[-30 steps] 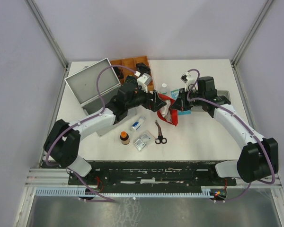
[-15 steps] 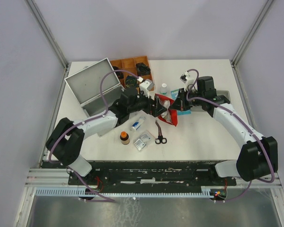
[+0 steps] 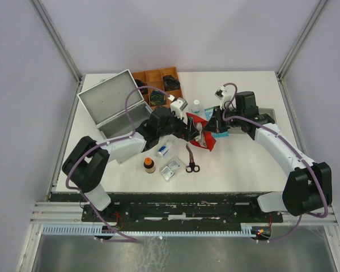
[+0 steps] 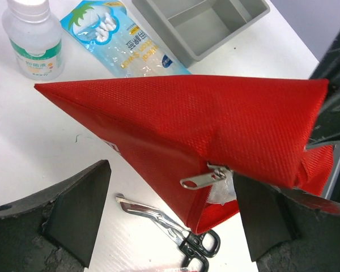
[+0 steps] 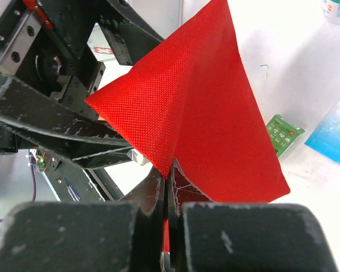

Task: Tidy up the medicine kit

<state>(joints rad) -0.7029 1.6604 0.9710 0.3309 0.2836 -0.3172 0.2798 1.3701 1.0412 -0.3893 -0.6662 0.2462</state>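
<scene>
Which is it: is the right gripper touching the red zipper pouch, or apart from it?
Touching. The right wrist view shows the right gripper shut on the red zipper pouch, its jaws pinching the fabric's edge.

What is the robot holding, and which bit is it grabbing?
The right claw pinches the red pouch by its fabric at one end. The left claw is open on either side of the pouch, holding nothing.

No legible text: only blurred print on the blue packet [image 4: 120, 41] and the clear bottle [image 4: 33, 50] label
</scene>
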